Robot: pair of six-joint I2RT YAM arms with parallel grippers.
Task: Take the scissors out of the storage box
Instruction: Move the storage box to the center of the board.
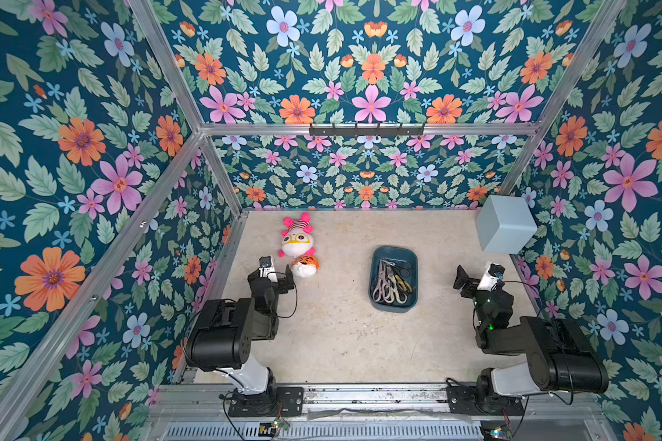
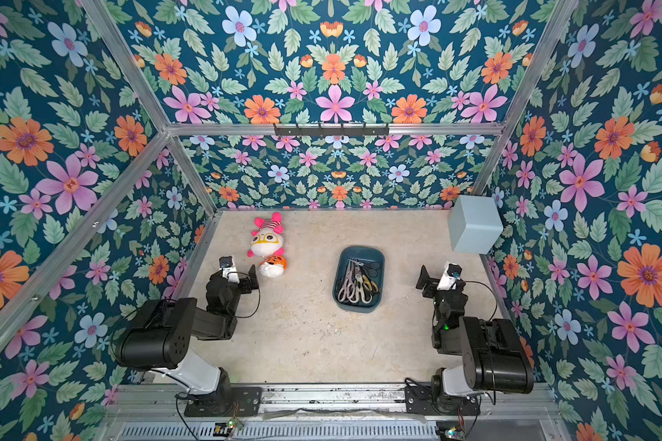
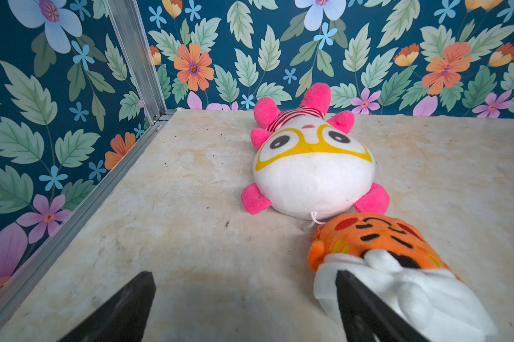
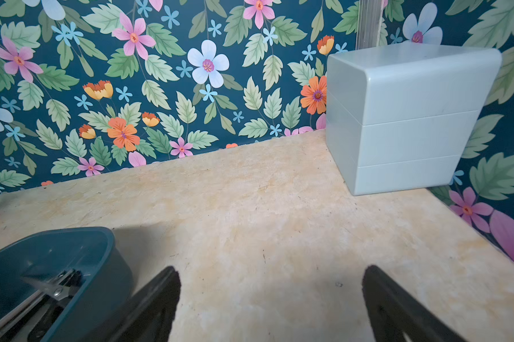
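The storage box (image 1: 394, 250) (image 2: 361, 249) is a shallow dark teal tray right of the table's middle in both top views. Several scissors (image 1: 388, 284) (image 2: 356, 285) lie piled inside it, blades toward the back wall, handles cream, black and yellow-black. My right gripper (image 1: 474, 280) (image 4: 272, 271) hovers open and empty to the right of the box. In the right wrist view the box wall (image 4: 101, 266) and scissor blades (image 4: 54, 288) sit beside one finger. My left gripper (image 1: 278, 277) (image 3: 244, 278) stands open and empty at the left, far from the box.
A pink and white plush (image 1: 297, 238) (image 3: 312, 165) and an orange tiger plush (image 1: 305, 265) (image 3: 368, 237) lie just ahead of the left gripper, the tiger next to one finger. A pale grey-blue cube (image 1: 505, 225) (image 4: 404, 118) stands in the back right corner. Flowered walls enclose the table.
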